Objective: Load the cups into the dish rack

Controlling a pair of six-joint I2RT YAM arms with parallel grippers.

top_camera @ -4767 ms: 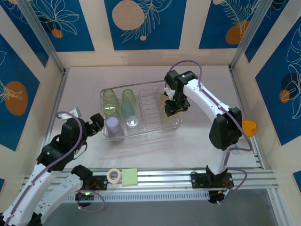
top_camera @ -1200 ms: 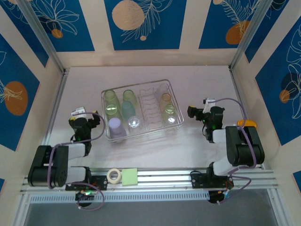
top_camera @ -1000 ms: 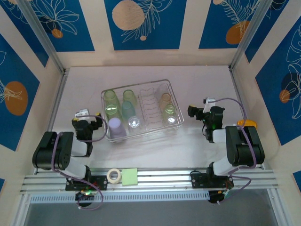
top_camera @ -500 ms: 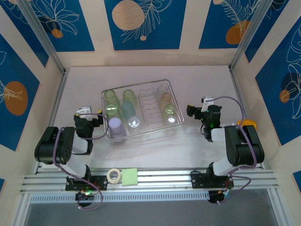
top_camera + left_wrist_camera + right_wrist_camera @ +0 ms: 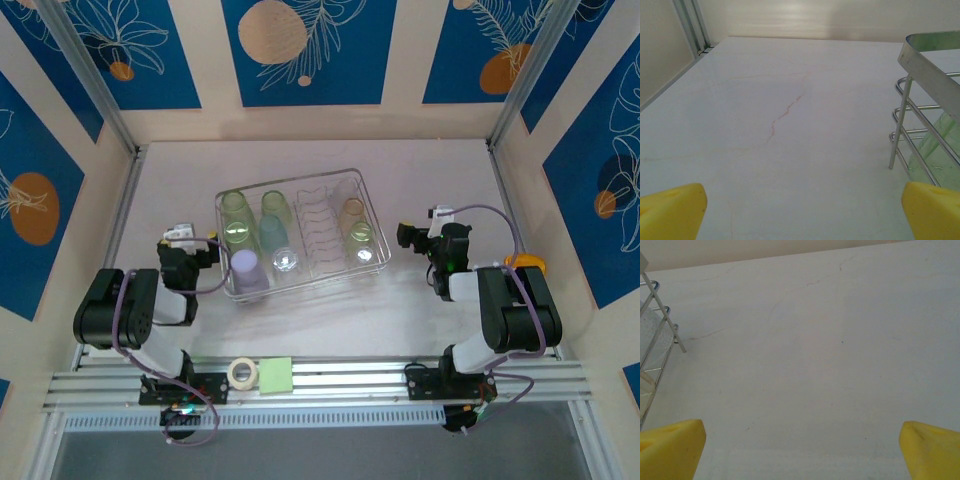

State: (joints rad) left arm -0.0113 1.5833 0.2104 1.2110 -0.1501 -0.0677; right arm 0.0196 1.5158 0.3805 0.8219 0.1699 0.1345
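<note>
silver wire rack (image 5: 305, 283) sits mid-table, cups (image 5: 271, 232) grouped at both its ends, dividers (image 5: 318, 225) between. my left gripper (image 5: 190, 250) and right gripper (image 5: 418, 238) spread wide, empty, low beside rack ends; likely because loading looks done.

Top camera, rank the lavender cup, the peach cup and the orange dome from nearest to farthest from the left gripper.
From the left gripper:
1. Lavender cup, near-left corner of the dish rack.
2. Peach cup, rack's far-right end.
3. Orange dome, far right by the wall.
</note>
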